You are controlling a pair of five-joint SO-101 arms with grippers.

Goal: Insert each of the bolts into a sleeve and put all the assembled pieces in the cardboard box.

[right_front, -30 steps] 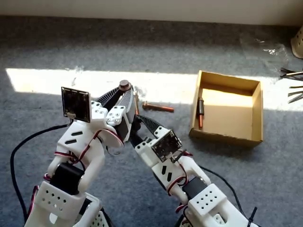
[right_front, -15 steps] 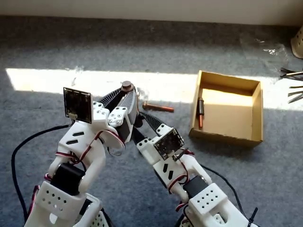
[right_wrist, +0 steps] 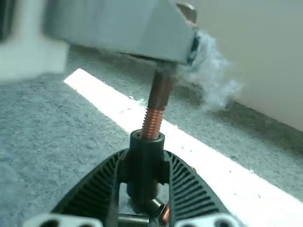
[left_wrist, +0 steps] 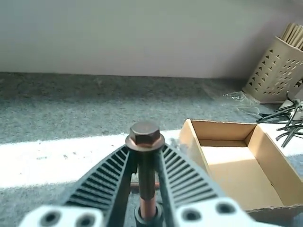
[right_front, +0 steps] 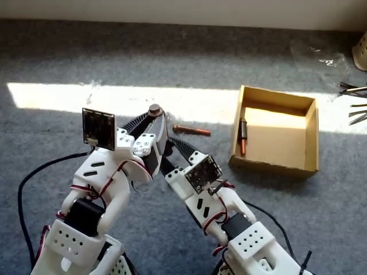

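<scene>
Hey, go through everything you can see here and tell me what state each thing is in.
held bolt: upright, tip entering the sleeve
sleeve: bolt partly inserted
left gripper: shut on held bolt
right gripper: shut on sleeve
loose bolt: lying flat, no sleeve on it
cardboard box: open, one assembled piece inside

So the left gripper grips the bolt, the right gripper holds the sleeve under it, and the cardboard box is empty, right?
Not quite. The cardboard box is not empty: the high view shows one assembled piece lying inside, along one wall. The rest stands: the left gripper grips the bolt, and the right gripper holds the sleeve under it.
</scene>
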